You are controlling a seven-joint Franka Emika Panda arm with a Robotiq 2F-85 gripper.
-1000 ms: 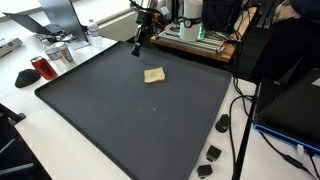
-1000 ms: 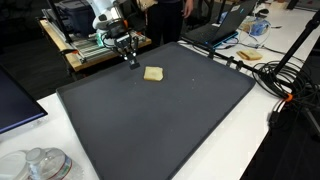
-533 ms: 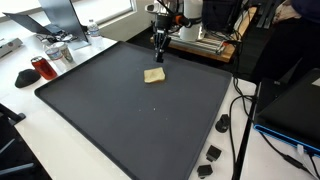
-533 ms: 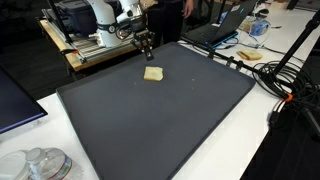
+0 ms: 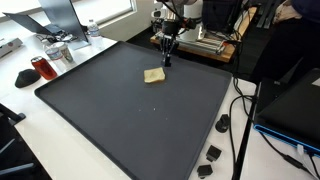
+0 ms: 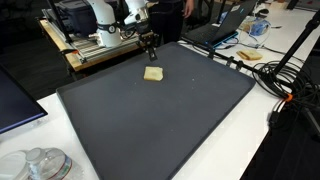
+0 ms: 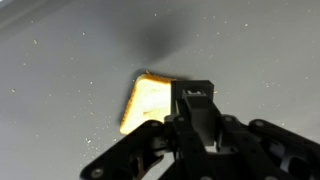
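Pincer [image 5: 168, 59] slightly open, gripping nothing, just beside tan square [image 5: 154, 75] on dark mat [image 5: 120, 120].

Dull dark mat [image 5: 130, 110], spongy tan piece [image 5: 154, 75]
The mat looks rubbery and finely speckled, the tan piece porous and soft-edged, and the end effector [image 5: 167, 60] is matt black plastic.

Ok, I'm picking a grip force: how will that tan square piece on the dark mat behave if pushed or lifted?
The tan piece lies flat and thin, so it likely slides rather than rolls or tips. Small against the mat, it is probably light.
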